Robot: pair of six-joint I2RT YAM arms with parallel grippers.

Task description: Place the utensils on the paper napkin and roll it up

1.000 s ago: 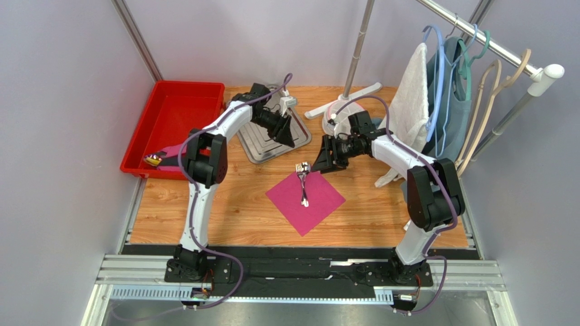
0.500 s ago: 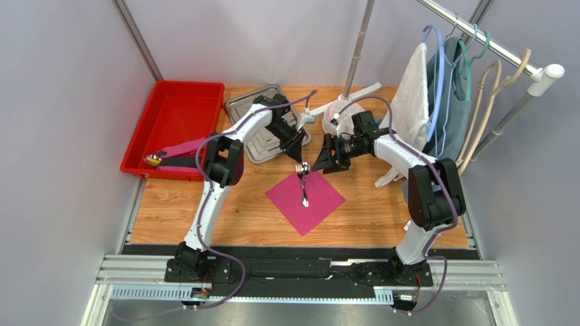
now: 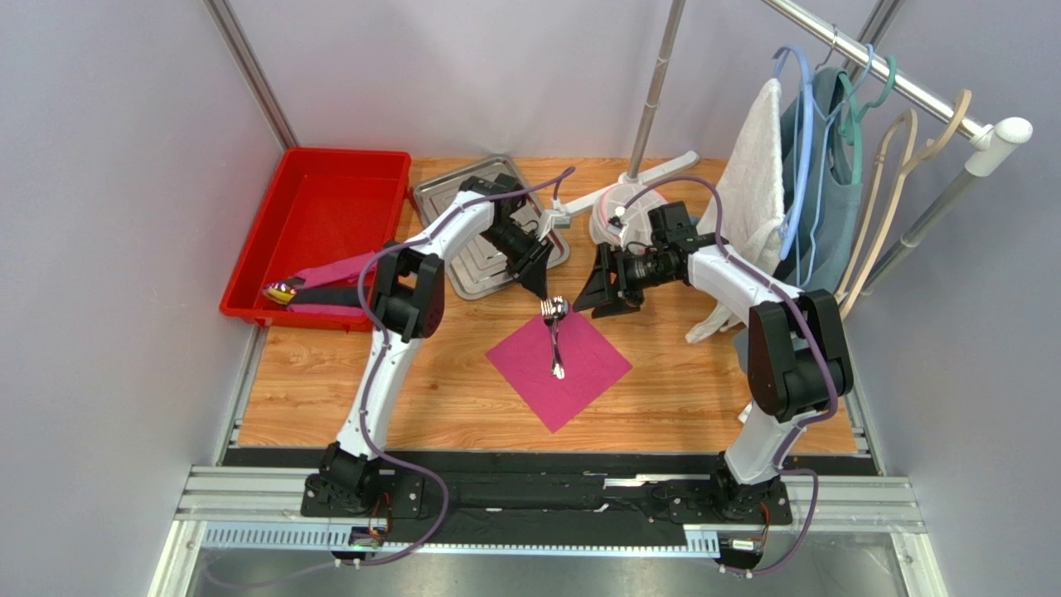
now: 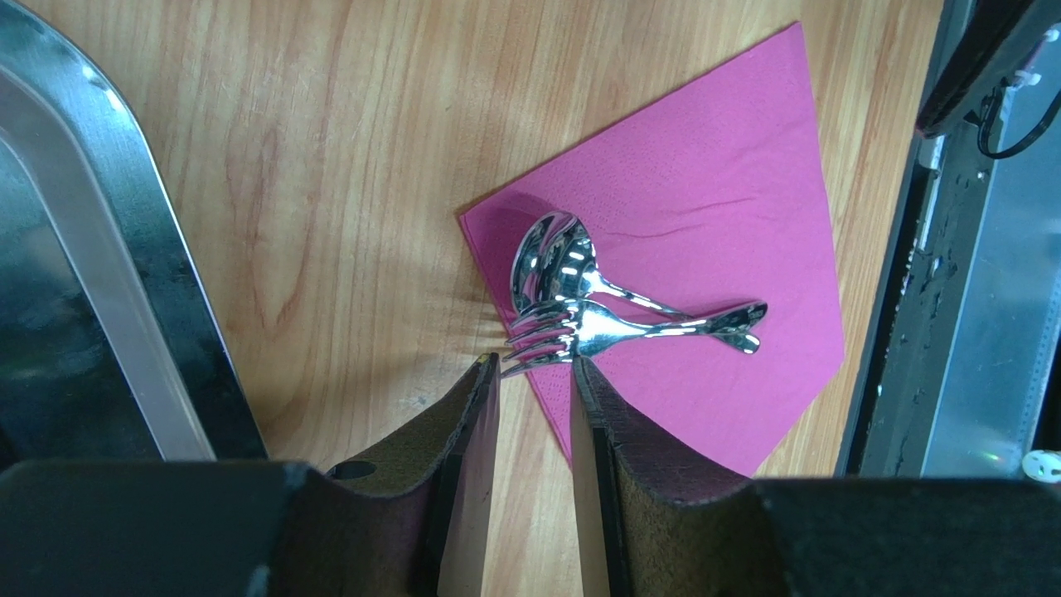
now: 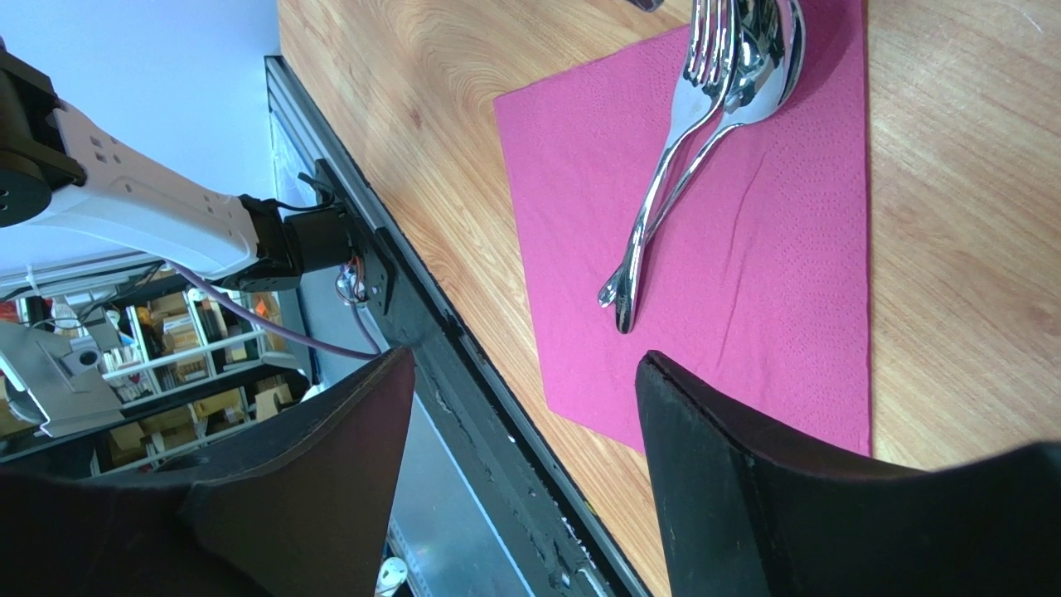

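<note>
The magenta paper napkin (image 3: 567, 367) lies flat as a diamond at the table's middle. A silver fork (image 4: 623, 330) and spoon (image 4: 554, 255) lie crossed on it, heads at its far corner; in the top view the utensils (image 3: 556, 336) run down its middle. My left gripper (image 3: 544, 290) hovers just behind the fork's tines, jaws narrowly apart and empty (image 4: 536, 363). My right gripper (image 3: 588, 299) is wide open and empty beside the napkin's far right edge. The right wrist view shows the napkin (image 5: 772, 274) and utensils (image 5: 697, 124) beyond its fingers.
A steel tray (image 3: 436, 199) sits behind the left gripper, its rim also in the left wrist view (image 4: 112, 323). A red bin (image 3: 318, 224) stands at the far left. A garment rack's base (image 3: 635, 199), a white towel (image 3: 754, 174) and hangers stand at the back right.
My left gripper has swung from over the steel tray toward the napkin's far corner, stopping by the fork's head. The right gripper opened a little wider. Utensils and napkin have not moved.
</note>
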